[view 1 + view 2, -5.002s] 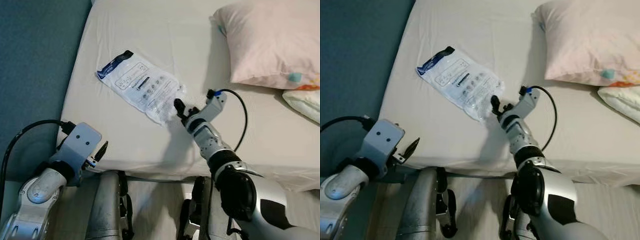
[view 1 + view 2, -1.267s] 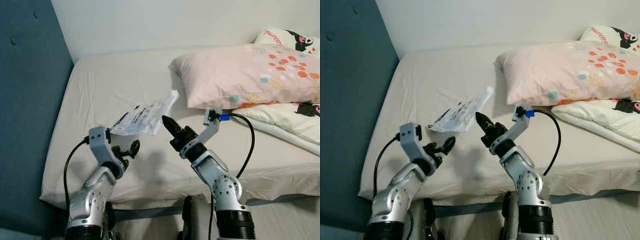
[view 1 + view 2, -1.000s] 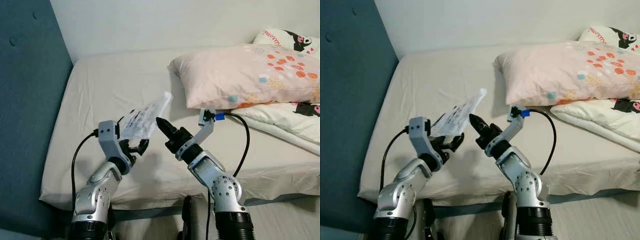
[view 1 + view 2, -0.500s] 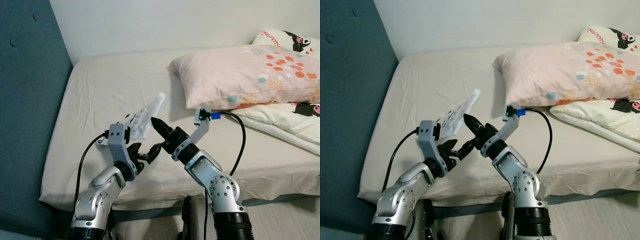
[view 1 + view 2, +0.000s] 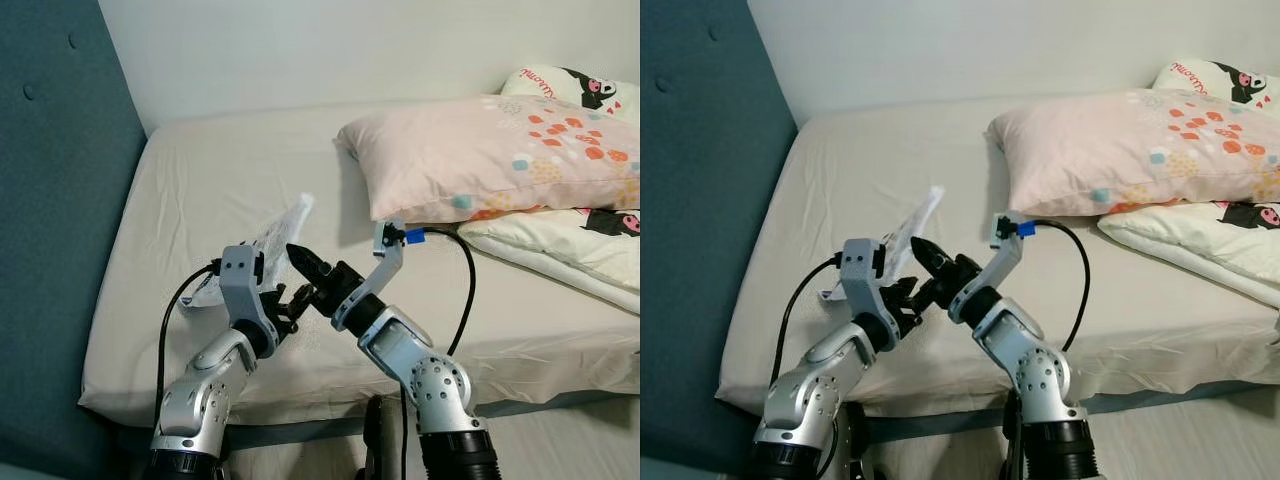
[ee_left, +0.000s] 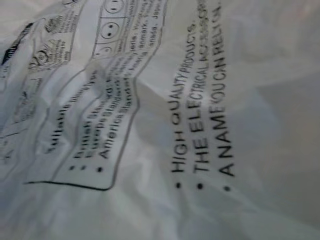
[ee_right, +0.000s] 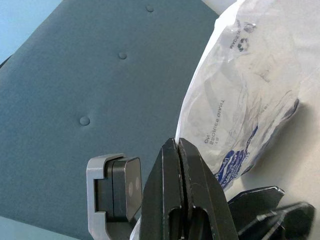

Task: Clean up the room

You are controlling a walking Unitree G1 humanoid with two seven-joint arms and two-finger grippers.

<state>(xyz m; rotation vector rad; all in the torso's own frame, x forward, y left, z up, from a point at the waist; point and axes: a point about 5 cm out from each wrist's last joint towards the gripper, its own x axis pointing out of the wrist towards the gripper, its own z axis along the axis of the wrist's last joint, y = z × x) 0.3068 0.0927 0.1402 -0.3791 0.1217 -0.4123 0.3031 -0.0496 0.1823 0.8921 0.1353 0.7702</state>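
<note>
A printed plastic bag [image 5: 268, 243] is held up above the near part of the bed [image 5: 200, 180], between the two arms, with its upper corner pointing toward the pink pillow [image 5: 480, 150]. The right pincer [image 5: 300, 262] is pressed together on the bag's edge, as the right wrist view shows: the fingers [image 7: 182, 200] are closed tight with film rising beyond them. The left pincer [image 5: 290, 300] is brought in just beside it, under the bag; whether its fingers are spread or closed cannot be told, since its wrist view is covered by crumpled print at close range. The step in hand is judged to be a handover or a two-handed gathering of the bag. Several slips are possible: the thin, slick film could be pulled out of the right grip if the left is tugged before it is closed; the two sets of fingers, nearly touching, could be knocked together; and the loose lower end [image 5: 835, 293], hanging near the sheet, could be dragged or dropped back onto the bed.
</note>
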